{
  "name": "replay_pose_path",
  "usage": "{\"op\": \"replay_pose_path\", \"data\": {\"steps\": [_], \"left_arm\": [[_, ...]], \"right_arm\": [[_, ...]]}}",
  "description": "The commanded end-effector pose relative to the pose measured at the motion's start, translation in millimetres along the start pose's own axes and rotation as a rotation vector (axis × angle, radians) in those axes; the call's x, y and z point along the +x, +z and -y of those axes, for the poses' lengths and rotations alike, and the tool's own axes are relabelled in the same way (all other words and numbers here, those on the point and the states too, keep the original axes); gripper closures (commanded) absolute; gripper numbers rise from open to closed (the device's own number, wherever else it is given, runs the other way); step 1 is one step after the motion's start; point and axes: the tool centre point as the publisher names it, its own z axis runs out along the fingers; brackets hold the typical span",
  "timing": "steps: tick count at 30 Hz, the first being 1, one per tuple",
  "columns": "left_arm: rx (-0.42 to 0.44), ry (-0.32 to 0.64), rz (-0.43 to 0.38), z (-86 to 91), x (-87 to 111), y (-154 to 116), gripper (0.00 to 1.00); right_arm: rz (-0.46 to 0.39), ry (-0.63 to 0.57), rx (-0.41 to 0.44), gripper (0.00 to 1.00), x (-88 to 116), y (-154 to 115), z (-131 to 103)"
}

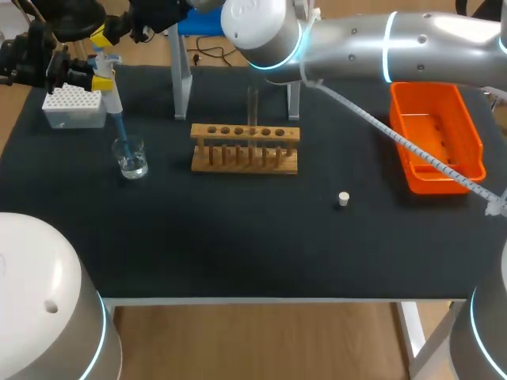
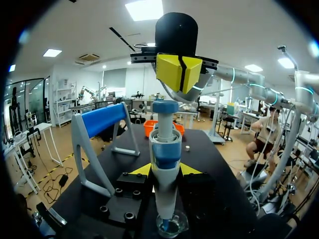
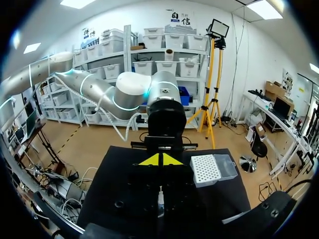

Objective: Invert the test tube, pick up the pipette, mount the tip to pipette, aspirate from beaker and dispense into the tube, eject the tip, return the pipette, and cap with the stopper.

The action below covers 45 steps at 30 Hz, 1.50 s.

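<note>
Your left gripper (image 2: 164, 170) is clamped on the pipette (image 2: 165, 191), one finger on each side of its body. It holds the pipette upright with the tip down inside the beaker (image 1: 131, 158). Your right gripper (image 2: 179, 73) is steeply tilted above the beaker, its yellow tips pressed together and holding nothing, just over the plunger (image 2: 165, 106). I cannot tell whether they touch it.

This looks like the aspirate step. Press down along the pipette's axis so it does not tilt against the beaker's wall. Lock the left arm while you do, and keep the tip under the liquid but off the glass floor. Let the plunger rise slowly. Then lift straight out of the beaker before heading for the tube (image 1: 253, 107), which stands in the rack (image 1: 245, 148) to the beaker's right.
</note>
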Motion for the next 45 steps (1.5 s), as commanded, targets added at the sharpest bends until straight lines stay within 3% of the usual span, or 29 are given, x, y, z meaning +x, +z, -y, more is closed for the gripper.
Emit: {"op": "replay_pose_path", "data": {"steps": [1,45], "left_arm": [[0.002,0.002,-0.004,-0.5,-0.9,-1,1.0],[0.002,0.002,-0.004,-0.5,-0.9,-1,1.0]], "right_arm": [[-0.002,0.002,0.01,1.0,-6,4,0],[-0.02,0.008,0.055,1.0,-5,12,17]]}}
